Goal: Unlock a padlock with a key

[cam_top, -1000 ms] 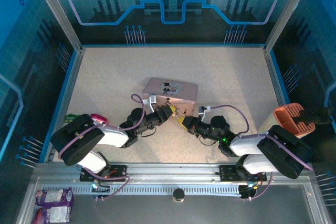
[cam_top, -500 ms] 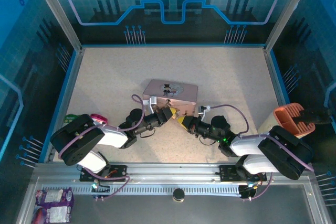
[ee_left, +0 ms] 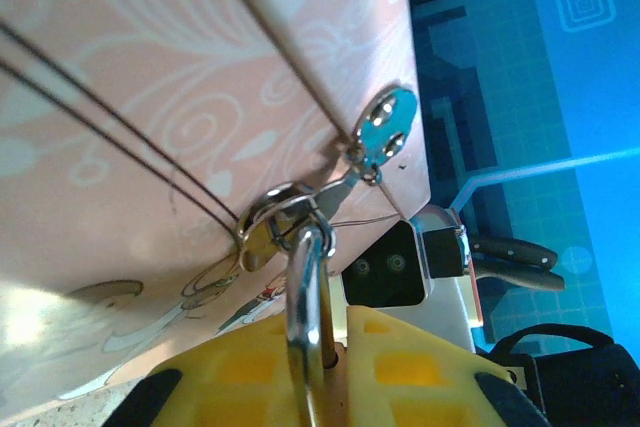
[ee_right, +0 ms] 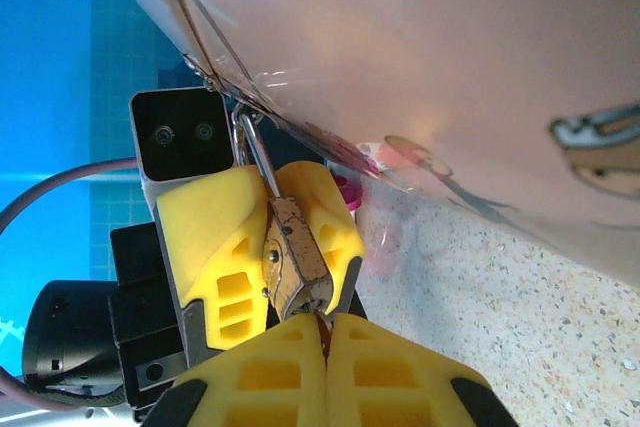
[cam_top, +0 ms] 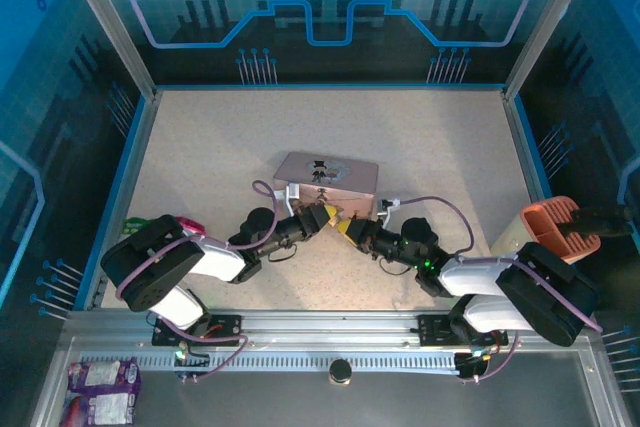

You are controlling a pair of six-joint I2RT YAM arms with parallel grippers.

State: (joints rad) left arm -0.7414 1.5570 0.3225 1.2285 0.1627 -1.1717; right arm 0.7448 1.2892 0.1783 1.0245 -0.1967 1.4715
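Walls (cam_top: 330, 7) of blue ring our speckled table (cam_top: 220, 137). From above we see the pink tin (cam_top: 325, 177) in the middle, with the left gripper (cam_top: 322, 215) and right gripper (cam_top: 347, 230) meeting at its 6 o'clock. The right wrist camera shows us more: left gripper squeezing the little gold padlock (ee_right: 295, 269), right gripper pinched tight just under it.

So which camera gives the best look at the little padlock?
Right wrist: the padlock's brass body sits close up, clamped in the left gripper. The left wrist view catches its silver shackle; from the top it is a tiny speck.
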